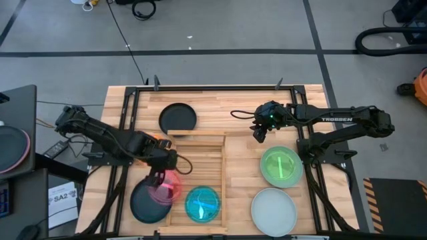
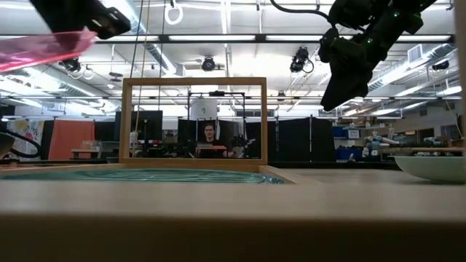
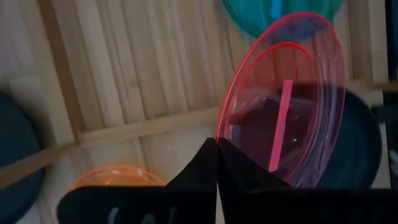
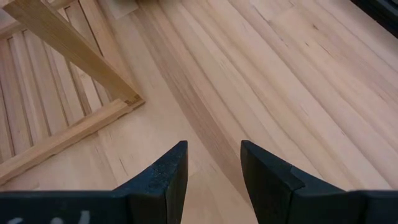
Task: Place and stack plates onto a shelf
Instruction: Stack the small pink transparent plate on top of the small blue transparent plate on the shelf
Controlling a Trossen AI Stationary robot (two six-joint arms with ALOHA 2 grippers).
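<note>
Fingers pressed together on the rim of a translucent pink-purple plate (image 3: 292, 99), the left gripper (image 1: 160, 175) holds the small dish tilted in the air above the near left part of the table, over the edge of a larger dark plate (image 1: 143, 203) lying flat beside the shelf (image 1: 197, 141). From table height the pink plate shows as a slanted sliver high above the tabletop, clear of everything below it. The shelf, a light-wood slatted tray with a raised rim, sits at the middle of the plank table (image 1: 237, 103); on its near end lies a translucent blue plate (image 1: 202, 203), flat on the slats. A translucent orange plate (image 3: 115, 176) rests on the table just beside the shelf's left rim, partly hidden under the left arm in the overhead view. A black plate (image 1: 177, 119) lies on the table beyond the shelf's far end. To the right of the shelf, a translucent green plate (image 1: 281, 166) rests on a larger plate, and a pale blue-white plate (image 1: 273, 211) lies nearer the front edge. The right gripper (image 1: 259, 135), fingers (image 4: 163, 177) apart and holding nothing, hangs raised over bare wood just off the shelf's far right corner. A person (image 2: 210, 138) sits in the room well behind the table.
</note>
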